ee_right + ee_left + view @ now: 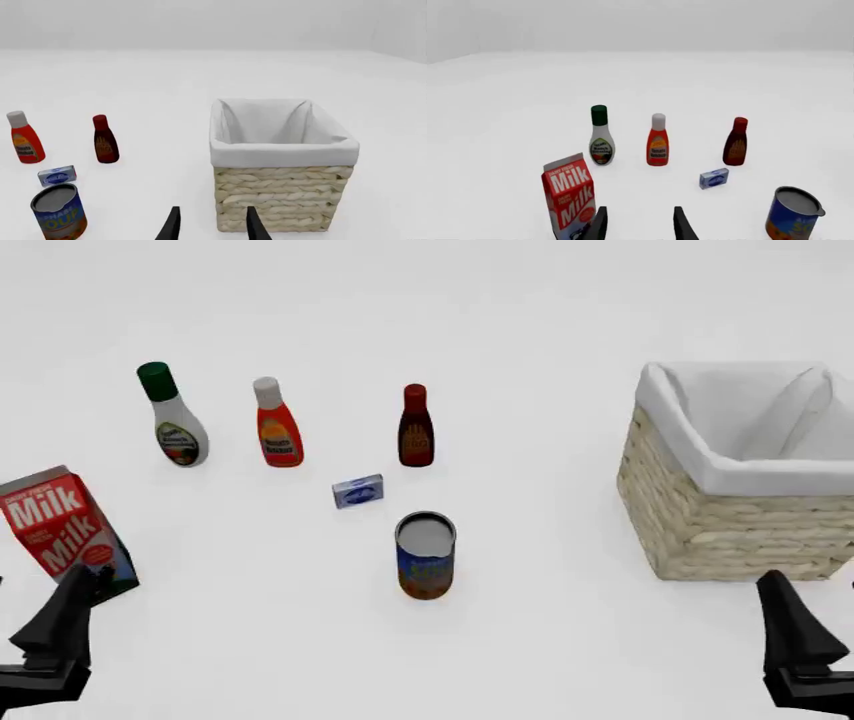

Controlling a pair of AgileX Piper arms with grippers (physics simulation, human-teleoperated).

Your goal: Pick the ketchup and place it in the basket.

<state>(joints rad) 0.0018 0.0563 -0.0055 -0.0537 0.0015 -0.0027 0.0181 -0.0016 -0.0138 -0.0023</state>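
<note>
Toward the far left of the white desk, the ketchup stands upright between two other bottles. The basket sits at the right edge. Both claws, left and right, hover apart, holding nothing.

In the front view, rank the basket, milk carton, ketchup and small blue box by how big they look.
1. basket, clearly largest.
2. milk carton, though it sits nearer the camera, which inflates it.
3. ketchup, farther back, so its true size against the carton is unsure.
4. small blue box, smallest.
</note>
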